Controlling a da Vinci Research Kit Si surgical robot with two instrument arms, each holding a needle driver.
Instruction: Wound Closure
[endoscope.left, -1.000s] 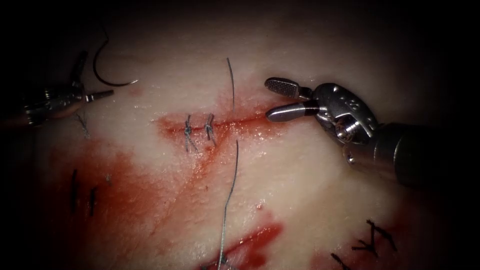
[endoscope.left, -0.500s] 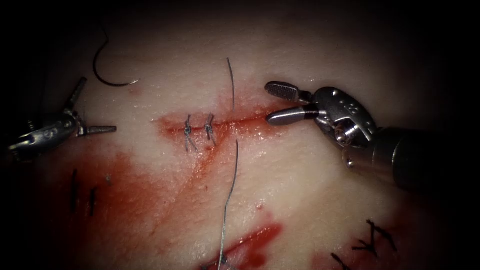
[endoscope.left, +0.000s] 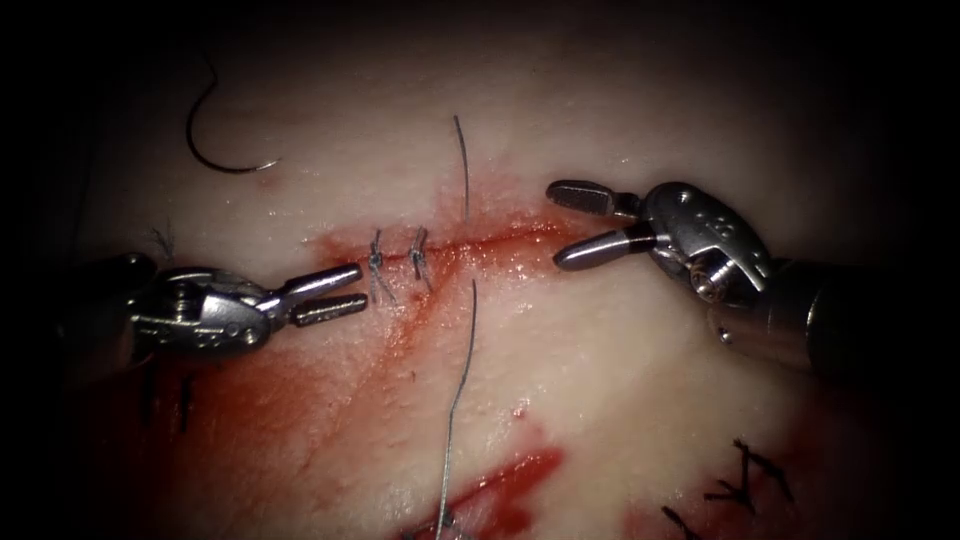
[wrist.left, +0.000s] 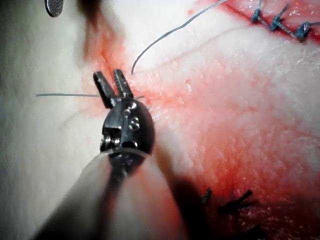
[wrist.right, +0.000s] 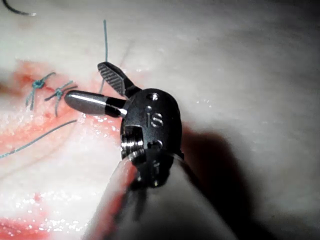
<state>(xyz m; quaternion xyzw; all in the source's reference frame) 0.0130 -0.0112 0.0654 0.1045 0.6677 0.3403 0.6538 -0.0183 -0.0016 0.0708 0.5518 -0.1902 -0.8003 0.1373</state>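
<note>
- Left tool (endoscope.left: 340, 294) (wrist.left: 114, 82): jaws slightly apart, holding nothing, tips just left of the two knots (endoscope.left: 397, 258) at the left end of the cut (endoscope.left: 470, 245); moved in from the far left edge over the last second.
- Right tool (endoscope.left: 580, 222) (wrist.right: 95, 85): jaws wide open, empty, tips at the right end of the cut; shifted a little right and down since earlier.
- Needle (endoscope.left: 215, 135) (wrist.right: 17, 9): loose on the tissue (endoscope.left: 620, 400), upper left, well apart from both tools, not in the tissue as far as visible; same place as before.
- Thread (endoscope.left: 463, 170) (wrist.left: 170, 35) (wrist.right: 105, 37): one strand up from the cut, another (endoscope.left: 460, 390) down from it toward the bottom edge; neither held.
- Red fluid (endoscope.left: 300, 380) along the cut and spread lower left.
- Dark stitches (endoscope.left: 745, 480) lower right and lower left (endoscope.left: 165, 395), away from the cut.
</note>
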